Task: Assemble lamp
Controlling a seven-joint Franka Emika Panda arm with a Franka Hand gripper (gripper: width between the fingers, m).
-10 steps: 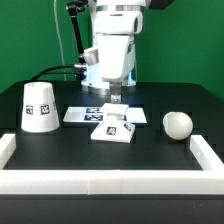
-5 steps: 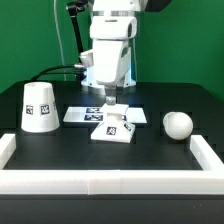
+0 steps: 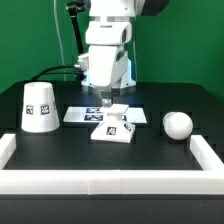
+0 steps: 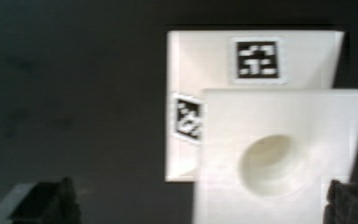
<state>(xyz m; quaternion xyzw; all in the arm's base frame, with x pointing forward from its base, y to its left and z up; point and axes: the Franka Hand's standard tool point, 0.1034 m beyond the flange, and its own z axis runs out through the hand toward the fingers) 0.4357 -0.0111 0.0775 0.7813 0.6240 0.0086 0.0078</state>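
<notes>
Only the tips of the fingers [image 4: 48, 200] show in the wrist view, spread wide and gripping nothing, over the lamp's square base [image 3: 115, 129], which covers part of the marker board [image 3: 78, 115]. Open tabletop [image 3: 150, 155] separates it from shade [image 3: 39, 107] and bulb [image 3: 177, 124]; a white wall [image 3: 110, 182] edges the near side.

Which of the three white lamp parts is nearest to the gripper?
The flat square base, just below the gripper; the shade stands apart at the exterior view's left and the round bulb at its right.
</notes>
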